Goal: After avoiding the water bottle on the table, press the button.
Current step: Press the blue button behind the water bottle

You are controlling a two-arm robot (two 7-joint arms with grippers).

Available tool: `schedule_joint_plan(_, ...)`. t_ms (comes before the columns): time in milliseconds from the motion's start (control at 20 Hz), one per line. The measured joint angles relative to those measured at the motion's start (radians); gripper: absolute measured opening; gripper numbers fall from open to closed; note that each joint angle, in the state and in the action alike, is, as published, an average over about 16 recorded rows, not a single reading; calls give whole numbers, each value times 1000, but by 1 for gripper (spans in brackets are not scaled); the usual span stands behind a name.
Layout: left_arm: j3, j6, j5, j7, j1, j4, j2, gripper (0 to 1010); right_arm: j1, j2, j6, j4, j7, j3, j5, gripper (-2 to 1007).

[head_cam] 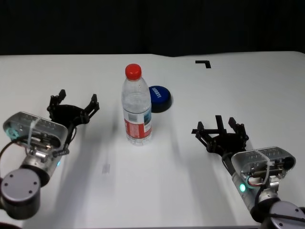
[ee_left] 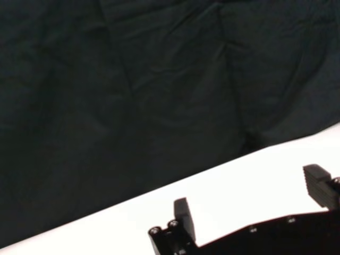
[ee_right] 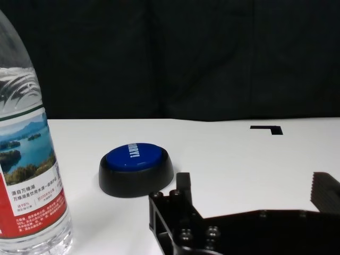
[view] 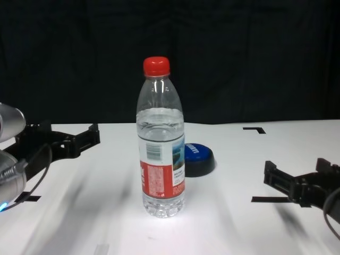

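Black cloth hung behind the white bench, and on it the button sat low and round toward the far middle, touching nothing. Just beside it, nearer the robot and a little to its left, stood the water bottle, upright, its long axis vertical, its body overlapping the button's left edge in the head view. The right tool lay near the bench on the robot's right, fingers spread wide and holding nothing; from it the button lay forward and to the left, with bare bench between, so that arm looked the better placed to reach it without brushing the bottle. The left tool, also wide open and empty, rested on the far side of the bottle from the button, which would put the bottle in its path. Only the right wrist view showed a clear gap between bottle and button; the left wrist view showed neither, only bench, cloth and its own fingertips.
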Motion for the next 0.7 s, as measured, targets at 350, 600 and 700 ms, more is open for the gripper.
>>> schedule_joint_plan(350,7,-4,-1,-8,-23,22,6,1003,0,0,0,0,0,0,0,1003)
schedule_joint_plan(600,13,-9,-3,-12,-41,40,9,1003,0,0,0,0,0,0,0,1003)
schedule_joint_plan(700,16,-11,-4,-14,-47,46,10,1003,0,0,0,0,0,0,0,1003)
